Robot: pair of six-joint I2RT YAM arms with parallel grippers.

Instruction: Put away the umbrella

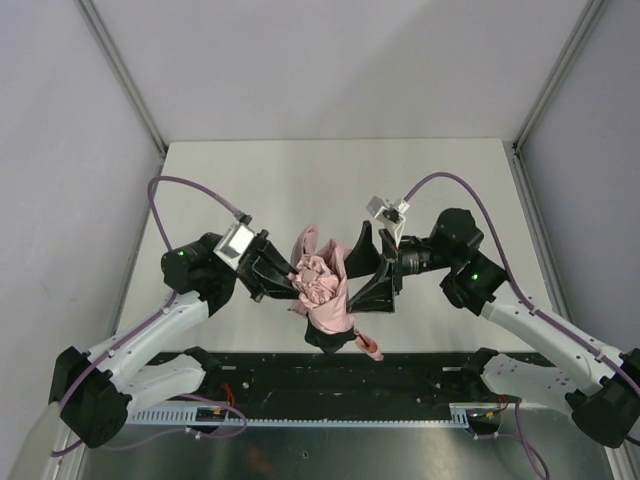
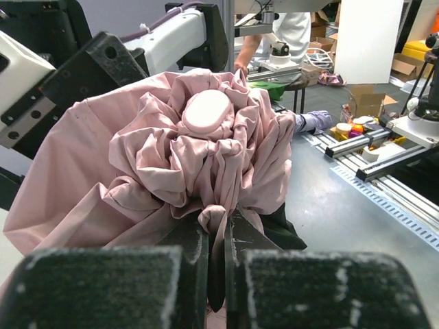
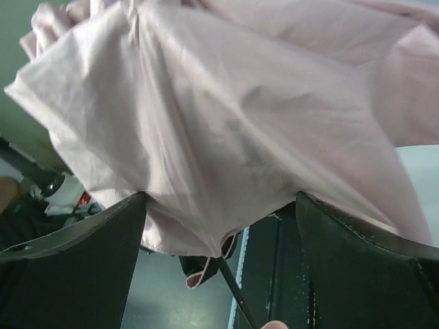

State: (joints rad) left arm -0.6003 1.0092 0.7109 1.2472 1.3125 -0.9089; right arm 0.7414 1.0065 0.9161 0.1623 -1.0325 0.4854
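Two black-and-white robot arms meet over a white table (image 1: 300, 170), and a pale pink compact umbrella (image 1: 320, 285) hangs bunched between them, raised off the tabletop. The left pincer (image 1: 292, 282) reaches in from the umbrella's left side. In its own wrist view the left pincer (image 2: 218, 226) has its two padded fingers (image 2: 188, 240) pressed together on a narrow fold of the pink fabric, so it is fully closed and gripping the umbrella (image 2: 171, 157). Just beyond those fingertips the cloth billows up in crumpled gathers, and at the top of the bundle, farther from the pincer, sits a smooth pale oval cap (image 2: 207, 112) ringed by folds. The right pincer (image 1: 366, 272) faces it from the umbrella's opposite side with its fingers spread wide, one on either side of the edge of the cloth. From the right wrist, the right pincer (image 3: 219, 205) shows its two dark fingers (image 3: 89, 240) far apart, gripping nothing, and a broad sheet of the umbrella (image 3: 226, 116) fills the space ahead of and between them. A thin black shaft (image 3: 234, 291) shows close in under the fabric's lower edge, between the fingers. Below both pincers, towards the arm bases, a pink strap (image 1: 368, 346) dangles from the bundle.
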